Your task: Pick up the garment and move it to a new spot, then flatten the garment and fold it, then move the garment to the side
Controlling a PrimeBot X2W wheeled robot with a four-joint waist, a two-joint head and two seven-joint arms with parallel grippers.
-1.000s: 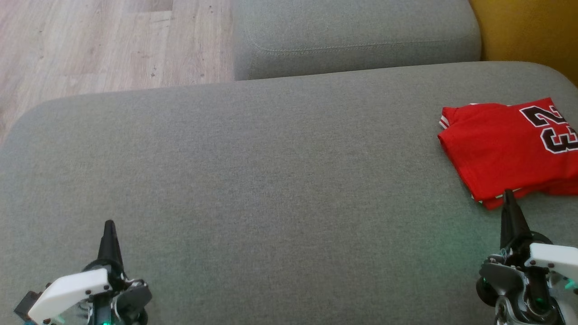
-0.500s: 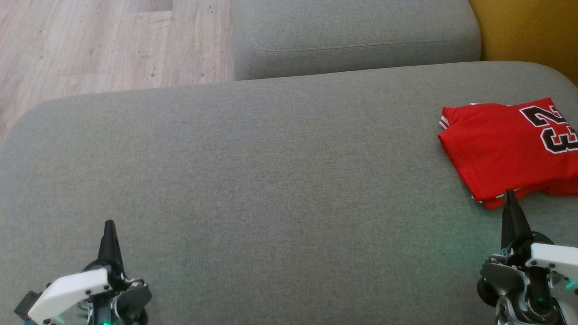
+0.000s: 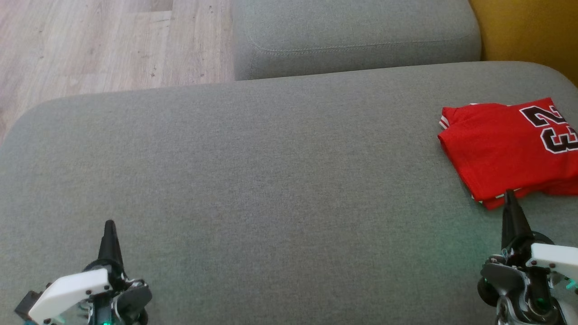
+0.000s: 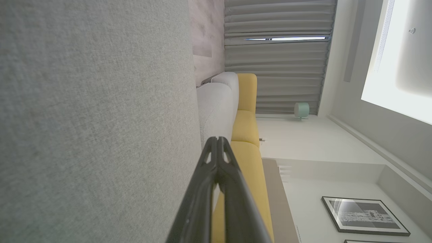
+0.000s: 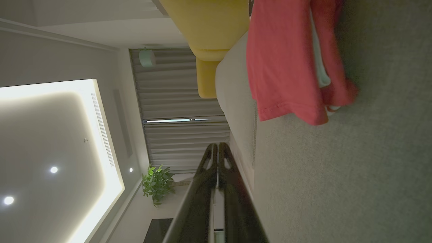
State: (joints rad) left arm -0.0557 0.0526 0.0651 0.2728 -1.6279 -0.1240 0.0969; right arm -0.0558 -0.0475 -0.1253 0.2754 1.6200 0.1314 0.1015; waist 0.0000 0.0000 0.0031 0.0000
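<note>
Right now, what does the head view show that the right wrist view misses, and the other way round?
The head view gives a black number 23, the pale wooden floor and the left gripper, shut. The right wrist view gives a lit ceiling panel, grey pleated curtains and a green potted plant. Both share the folded red jersey lying on the grey fabric sofa cushion, the yellow upholstery beyond it, and the right gripper, shut and holding nothing.
</note>
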